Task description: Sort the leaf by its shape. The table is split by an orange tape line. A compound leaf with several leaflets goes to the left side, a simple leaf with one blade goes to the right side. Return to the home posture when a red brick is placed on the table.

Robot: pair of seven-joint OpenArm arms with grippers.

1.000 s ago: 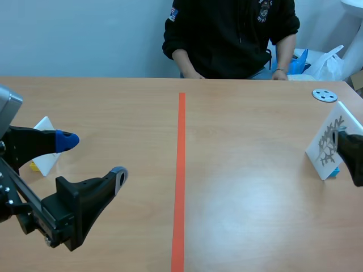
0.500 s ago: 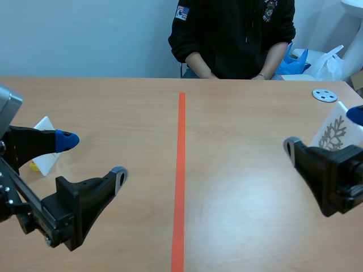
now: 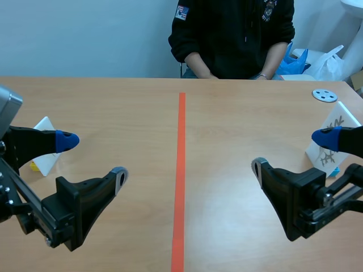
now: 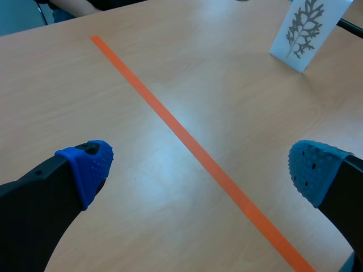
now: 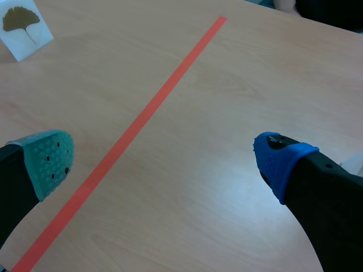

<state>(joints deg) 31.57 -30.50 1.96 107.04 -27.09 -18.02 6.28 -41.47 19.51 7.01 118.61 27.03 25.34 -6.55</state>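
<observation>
- The left gripper [image 3: 93, 158] hangs low over the table [image 3: 113, 102], on the left of the orange tape line [image 3: 180, 170]; its jaws are spread wide with nothing between them
- The right gripper [image 3: 293, 153] hangs low over the right half, also spread wide and holding nothing
- A white card with a compound leaf [image 4: 306, 31], its blade cut into many lobes, stands propped up on the right side of the line, near the table's right edge; in the scene view the right gripper's blue-tipped finger covers part of it, but the card is not between the fingers
- A white card with a fan-shaped leaf [image 5: 22, 25], a single blade on a stalk, stands on the left side of the line, just past the left gripper's blue-tipped finger, with something yellow at its foot
- A person [image 3: 232, 34] in a dark top sits at the far edge
- A grey disc [image 3: 324, 95] with holes lies near the far right corner
- White and blue bags [image 3: 329, 62] show beyond the table there
</observation>
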